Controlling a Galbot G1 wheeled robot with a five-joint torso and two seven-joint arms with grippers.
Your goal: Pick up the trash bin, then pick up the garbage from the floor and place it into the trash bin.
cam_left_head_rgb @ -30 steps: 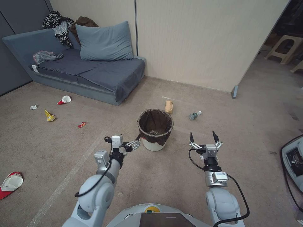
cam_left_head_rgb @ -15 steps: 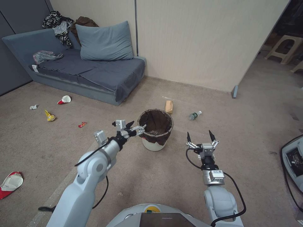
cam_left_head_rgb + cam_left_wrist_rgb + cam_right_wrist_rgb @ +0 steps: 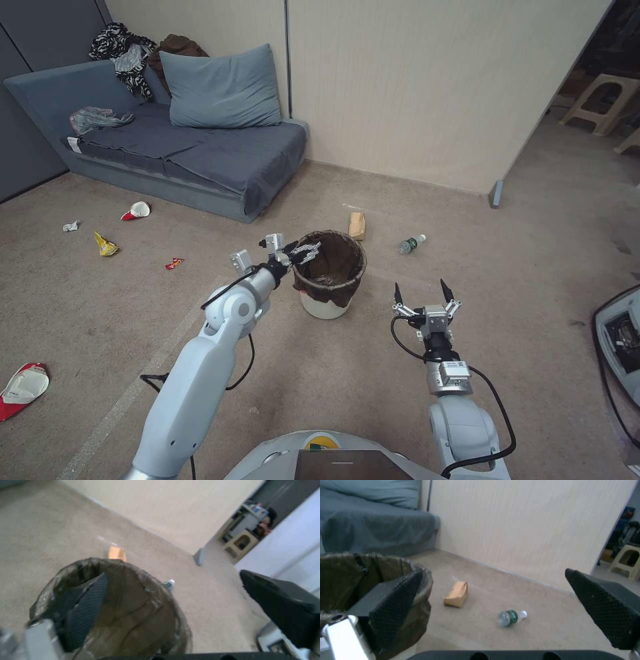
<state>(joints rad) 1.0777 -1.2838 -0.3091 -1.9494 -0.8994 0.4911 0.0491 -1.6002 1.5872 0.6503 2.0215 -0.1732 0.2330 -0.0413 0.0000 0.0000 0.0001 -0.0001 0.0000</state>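
**Left gripper spread at the bin's rim**

Head view: white trash bin (image 3: 329,273) with dark liner, upright on the carpet (image 3: 373,373), in front of the sofa's (image 3: 167,143) near corner. Left gripper (image 3: 305,252) over the bin's left rim, fingers spread, nothing held. Right gripper (image 3: 421,292) low to the right of the bin, well apart from it, prongs wide apart and empty. Beyond the bin: brown paper piece (image 3: 357,225) just behind the rim, clear bottle (image 3: 411,244) farther right. To the left on the floor: red wrapper (image 3: 175,264), yellow wrapper (image 3: 105,245), crushed red-and-white cup (image 3: 137,211), white wad (image 3: 71,227); another crushed cup (image 3: 23,389) near the lower left edge.

Left wrist view: one ribbed finger (image 3: 87,606) above the liner's mouth, the other finger (image 3: 283,605) wide off outside the bin (image 3: 140,620); gap between them open. Brown paper piece (image 3: 116,553) and the bottle's cap end (image 3: 168,583) past the rim.

Right wrist view: both black fingertips (image 3: 398,592) far apart, empty. Bin (image 3: 356,577) behind one fingertip in the view; no contact. Paper piece (image 3: 456,594) and bottle (image 3: 510,617) on the carpet between the tips, farther off, before the beige wall (image 3: 526,525).
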